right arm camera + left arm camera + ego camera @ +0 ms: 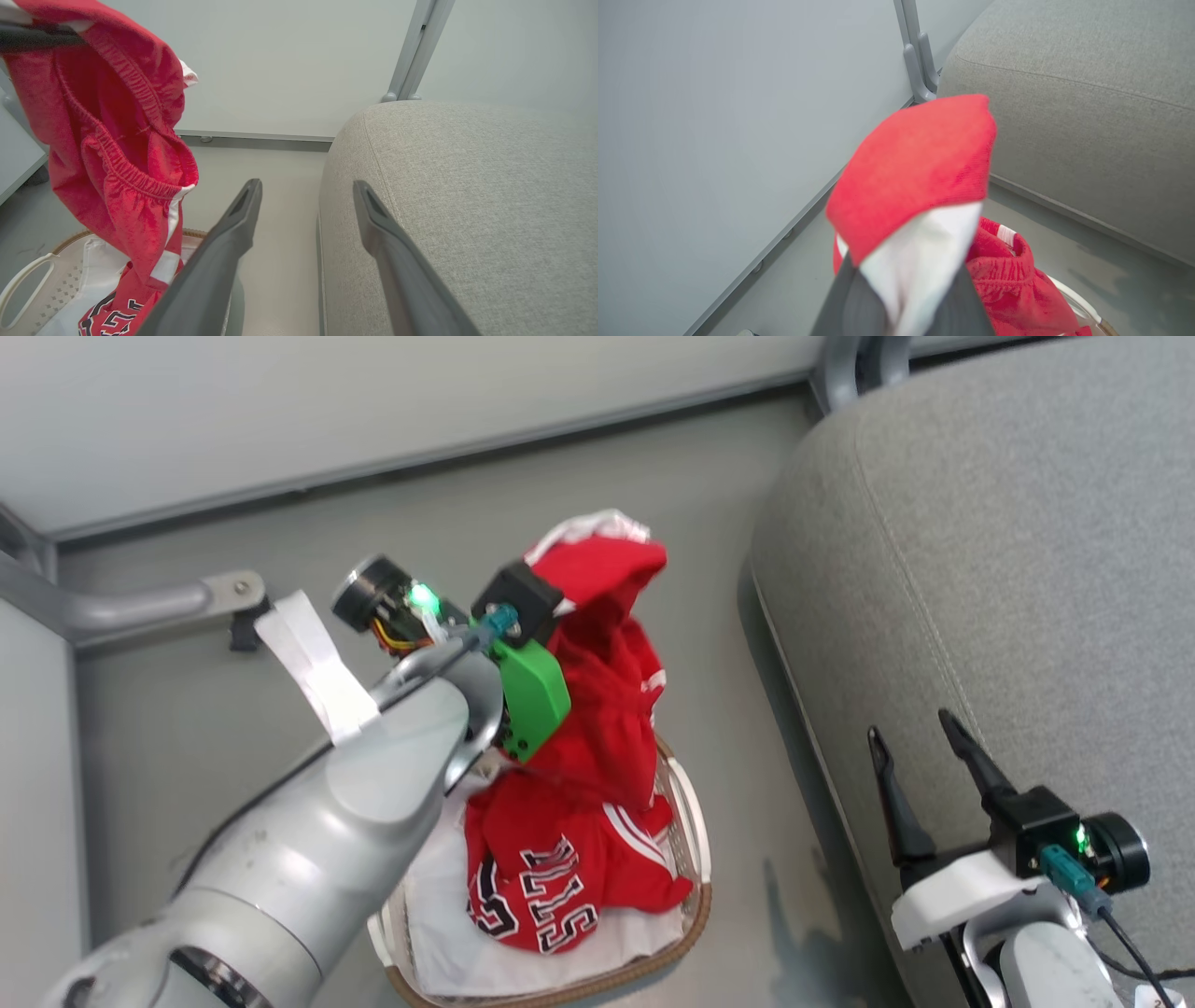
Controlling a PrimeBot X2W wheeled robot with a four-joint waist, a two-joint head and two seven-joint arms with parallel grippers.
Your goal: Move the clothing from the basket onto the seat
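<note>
The left gripper [899, 294] is closed tight on a fold of the red shorts [607, 709], with some white trim pinched between its fingers. The shorts hang above the basket [702, 891], and their lower end reaches down into it. Inside the basket lies the red jersey [560, 887] with black letters, on a white sheet [439, 915]. Right of the basket, across a strip of floor [728, 616], is the grey seat [1008, 569]. The right gripper [910, 723] is spread wide and holds nothing, right of the basket, over the seat's edge.
</note>
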